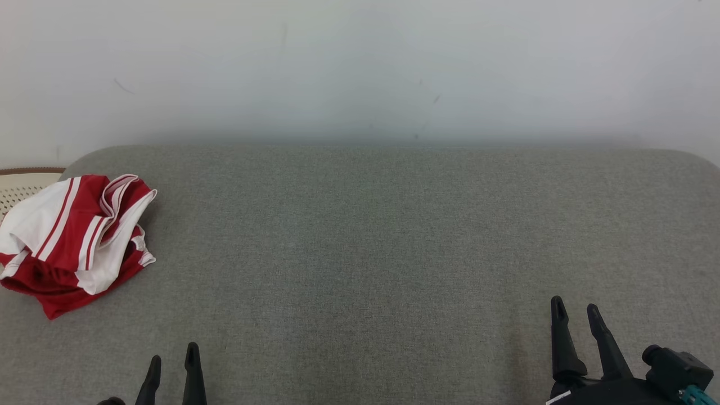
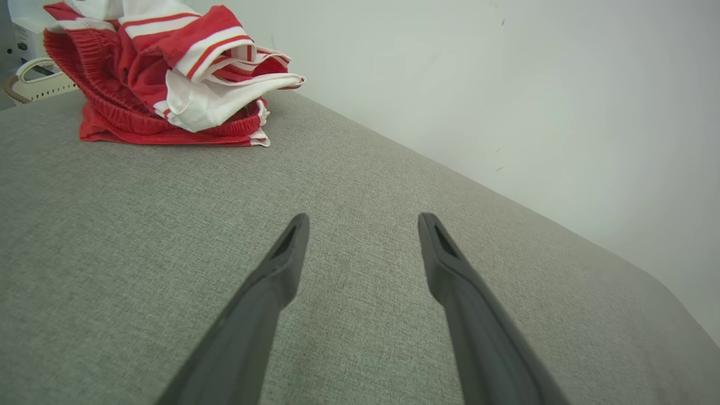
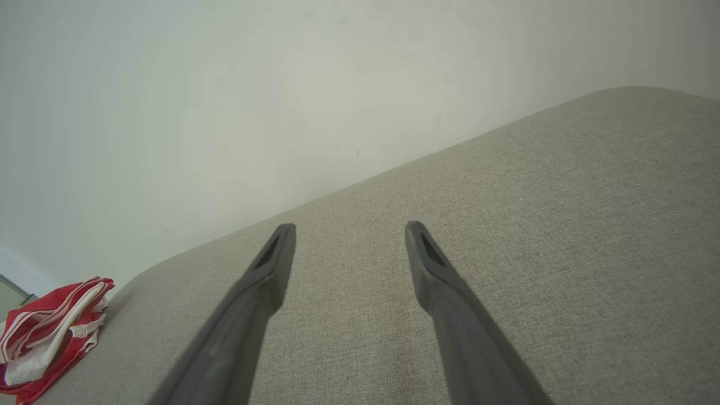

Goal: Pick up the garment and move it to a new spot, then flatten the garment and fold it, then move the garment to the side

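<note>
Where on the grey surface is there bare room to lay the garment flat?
The whole middle of the grey surface is bare, from the garment to the right end, and from the wall to the left fingers and right fingers. Crowded: the left end, garment beside a basket.

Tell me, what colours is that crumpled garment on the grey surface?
Red with white panels and stripes; the garment shows best in the left wrist view.
</note>
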